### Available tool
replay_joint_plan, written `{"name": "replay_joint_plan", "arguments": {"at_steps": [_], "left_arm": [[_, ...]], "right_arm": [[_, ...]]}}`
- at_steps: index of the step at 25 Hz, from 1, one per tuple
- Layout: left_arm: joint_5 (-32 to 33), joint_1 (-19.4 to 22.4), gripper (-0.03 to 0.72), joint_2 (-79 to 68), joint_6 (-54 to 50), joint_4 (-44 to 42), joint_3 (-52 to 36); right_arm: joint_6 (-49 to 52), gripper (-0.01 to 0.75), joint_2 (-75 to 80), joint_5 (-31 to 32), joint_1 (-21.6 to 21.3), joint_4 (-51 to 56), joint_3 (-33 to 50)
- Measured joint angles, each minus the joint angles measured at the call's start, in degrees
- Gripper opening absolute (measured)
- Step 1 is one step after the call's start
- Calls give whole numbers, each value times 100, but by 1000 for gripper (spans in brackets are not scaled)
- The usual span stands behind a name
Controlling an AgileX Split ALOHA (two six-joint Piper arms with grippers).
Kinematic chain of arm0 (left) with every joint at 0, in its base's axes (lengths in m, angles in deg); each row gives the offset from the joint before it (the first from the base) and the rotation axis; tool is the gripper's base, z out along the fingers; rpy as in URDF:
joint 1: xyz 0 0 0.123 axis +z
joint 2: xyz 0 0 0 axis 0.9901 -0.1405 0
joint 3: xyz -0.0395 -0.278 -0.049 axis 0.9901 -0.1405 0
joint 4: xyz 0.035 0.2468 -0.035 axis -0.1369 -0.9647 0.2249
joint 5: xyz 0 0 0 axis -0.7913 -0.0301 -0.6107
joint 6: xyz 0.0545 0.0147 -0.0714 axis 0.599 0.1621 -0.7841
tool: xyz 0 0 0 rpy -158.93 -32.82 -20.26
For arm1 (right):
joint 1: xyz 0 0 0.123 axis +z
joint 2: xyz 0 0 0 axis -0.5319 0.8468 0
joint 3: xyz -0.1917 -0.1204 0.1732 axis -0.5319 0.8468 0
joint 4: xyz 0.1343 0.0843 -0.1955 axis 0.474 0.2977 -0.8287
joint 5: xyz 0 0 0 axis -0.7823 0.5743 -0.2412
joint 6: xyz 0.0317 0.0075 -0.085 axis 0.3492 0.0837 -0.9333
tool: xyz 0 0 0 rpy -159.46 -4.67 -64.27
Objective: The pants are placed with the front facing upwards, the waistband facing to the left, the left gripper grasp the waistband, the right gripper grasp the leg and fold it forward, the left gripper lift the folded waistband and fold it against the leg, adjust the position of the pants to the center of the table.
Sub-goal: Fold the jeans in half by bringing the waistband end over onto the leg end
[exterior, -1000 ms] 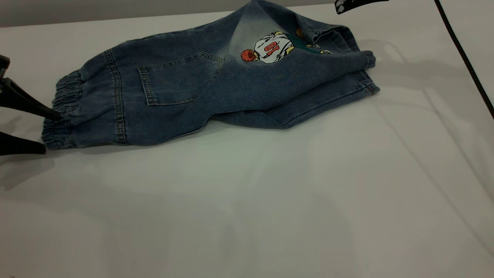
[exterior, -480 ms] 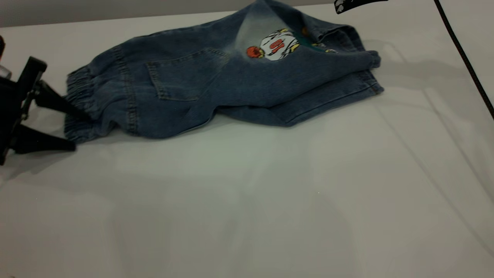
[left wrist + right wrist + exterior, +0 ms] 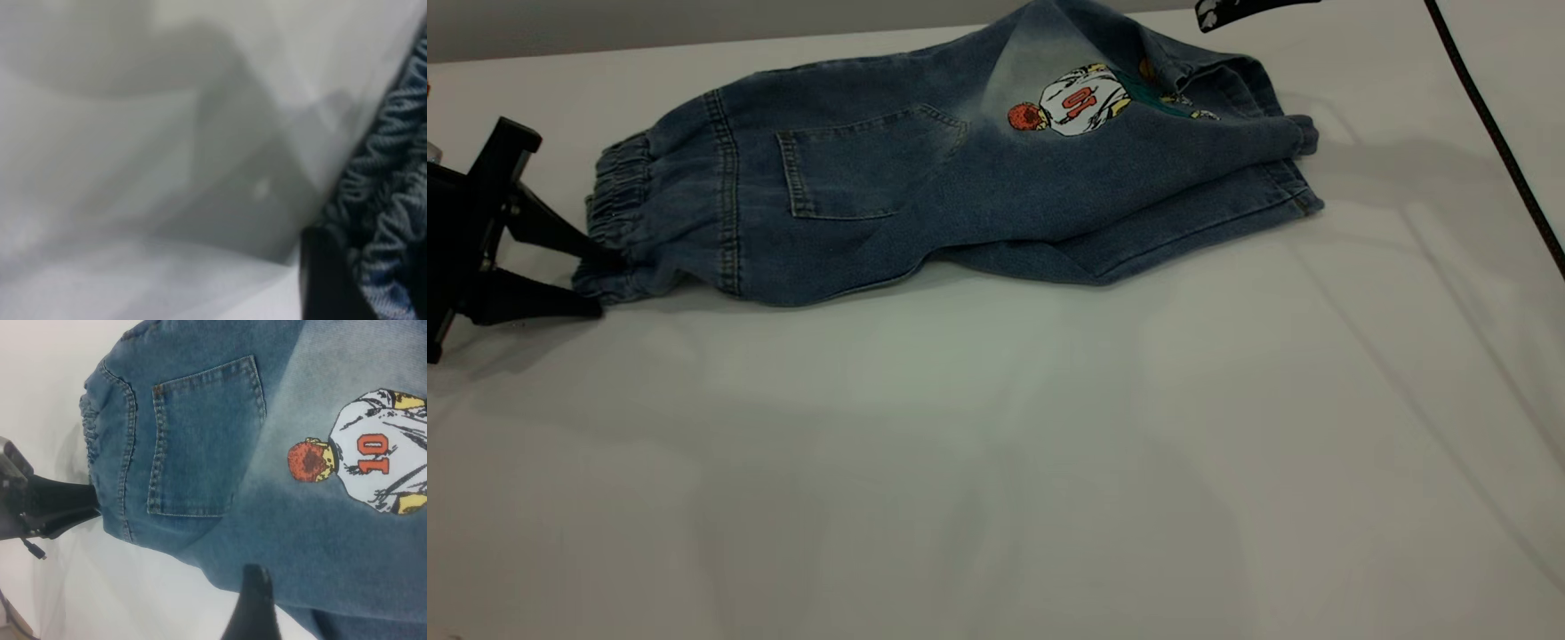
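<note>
The blue denim pants (image 3: 960, 196) lie folded lengthwise at the far side of the white table (image 3: 996, 444). The back pocket (image 3: 863, 164) and the number-10 player print (image 3: 1080, 100) face up. The gathered waistband (image 3: 618, 191) points left and the leg (image 3: 1209, 169) hems point right. My left gripper (image 3: 609, 286) is at the waistband's near corner, one finger above and one below, pressed on the bunched elastic. In the left wrist view a dark finger (image 3: 327, 280) lies against the waistband (image 3: 393, 167). My right gripper (image 3: 1249, 11) hovers above the leg end, touching nothing; the right wrist view shows its black tip (image 3: 253, 600) over the denim.
A thin black cable (image 3: 1494, 133) runs down the right side of the table. Bare white tabletop stretches from the pants to the near edge. A grey wall borders the table's far edge.
My left gripper has moved right onto the waistband corner and its jaws have narrowed. The pants slid a little to the right and the waistband bunched. The right gripper stayed still.
</note>
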Motion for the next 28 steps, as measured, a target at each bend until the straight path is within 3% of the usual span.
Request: {"name": "replay_joint_plan", "arguments": {"at_steps": [5,9,15,24,28], "left_arm": [[-278,-144,85,0,220,-7,0],[-310,-206,85,45,373,-45,5],[-114,-211,85,690,114,-781,-4],[569,-211,85,2246,-779,-2404,-4],[824,-239,85,2920,-877,-2682,-4]], "right_arm": [[6,517,0,15,48,19,6],[6,517,6,48,199,19,6],[0,517,119,-41,689,104,6],[-281,515,316,-789,1537,532,11],[-282,515,316,-1196,1936,519,11]]}}
